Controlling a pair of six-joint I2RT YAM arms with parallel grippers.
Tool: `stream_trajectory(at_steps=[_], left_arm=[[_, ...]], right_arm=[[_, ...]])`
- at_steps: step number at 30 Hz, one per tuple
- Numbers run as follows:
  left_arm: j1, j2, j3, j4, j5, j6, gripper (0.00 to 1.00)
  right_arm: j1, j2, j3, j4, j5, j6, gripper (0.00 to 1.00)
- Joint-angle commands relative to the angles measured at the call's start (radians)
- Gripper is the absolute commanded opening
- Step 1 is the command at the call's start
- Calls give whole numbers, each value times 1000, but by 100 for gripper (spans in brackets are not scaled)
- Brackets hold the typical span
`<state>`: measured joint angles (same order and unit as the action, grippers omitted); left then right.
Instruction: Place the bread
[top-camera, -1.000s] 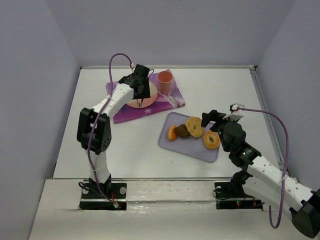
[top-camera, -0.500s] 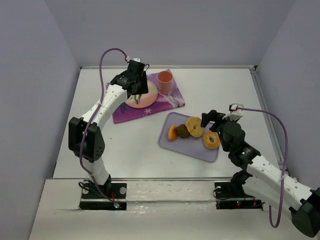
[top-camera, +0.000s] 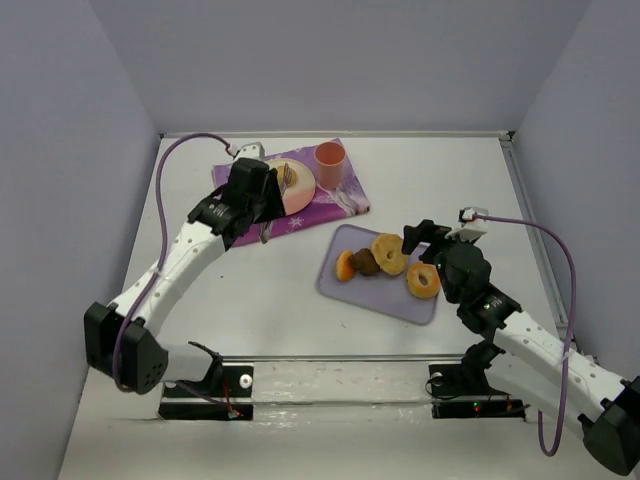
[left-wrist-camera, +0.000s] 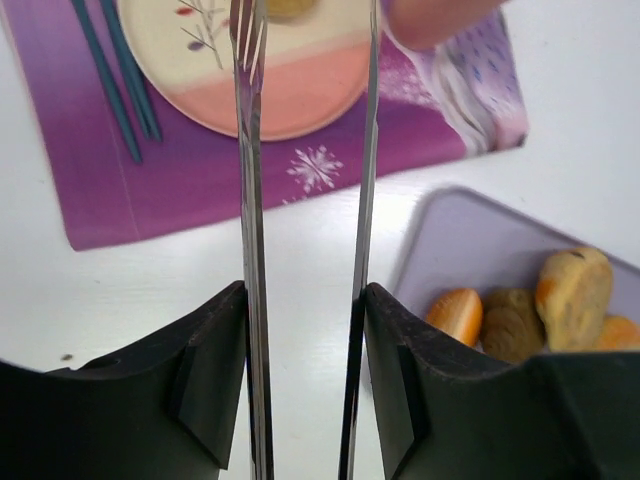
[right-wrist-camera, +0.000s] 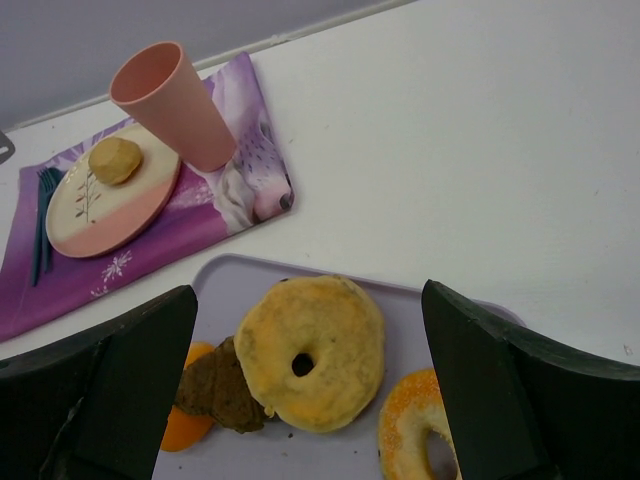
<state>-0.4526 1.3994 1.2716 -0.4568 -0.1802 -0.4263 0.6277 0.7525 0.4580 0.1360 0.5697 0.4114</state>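
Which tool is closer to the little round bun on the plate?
Left. The left tool points at the bread from just beside its plate; the right tool hovers over the tray, well away.

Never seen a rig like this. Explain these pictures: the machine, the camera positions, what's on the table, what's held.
These are two robot arms bolted at the near edge of a table, each ending in a two-finger gripper. One picture looks down from above and behind the arms. The other two come from a camera on each wrist and show that arm's own fingers. On the table lies a purple mat with a plate and a pink cup. The bread, a small round bun, sits on the plate. Closer to the arms, a lavender tray holds a ring pastry, a glazed doughnut, a dark ball and an orange piece. The left gripper is part open and holds metal tongs; the right gripper is open and holds nothing.
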Motion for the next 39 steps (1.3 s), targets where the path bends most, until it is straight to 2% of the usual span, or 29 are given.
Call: stream_trajectory(at_steps=[1,6,7,10,15,19,22,27,31,34,37,39], left_arm=[[-102,-233,-153,89,-1,-118,57],[-291,-384,-388,102,-57,-306,57],[-314,-395,-446,110,-58,-328,60],[-386,-413,-504,112,-85,-393,59],[-492,-461,-532,-52,-257,-624,57],[-532,-499,-587,-48,-259,-673,58],[-555,-468,-643,-10,-237,-683,59],[-592,-372,-650,-42,-243,-736,59],[-629,-335,-652,-101,-274,-861,59],[-655,-301,-658,-60,-257,-870,66],[-673,-254,-640,-23,-260,-842,69],[-679,-222,-609,-29,-269,-829,77]], right_arm=[[-6,-12,1,51,16,-2,100],[-6,-7,2,50,13,-5,100],[-6,-5,2,50,12,-6,100],[-6,-8,2,51,7,-8,100],[-6,-21,-5,50,7,-8,100],[-6,-21,-7,50,16,-13,100],[-6,-19,-7,51,18,-14,100],[-6,-10,-4,50,19,-16,100],[-6,-12,-5,50,24,-17,100],[-6,-13,-7,50,29,-16,100],[-6,-4,-4,50,30,-14,100],[-6,-1,-2,50,29,-17,100]])
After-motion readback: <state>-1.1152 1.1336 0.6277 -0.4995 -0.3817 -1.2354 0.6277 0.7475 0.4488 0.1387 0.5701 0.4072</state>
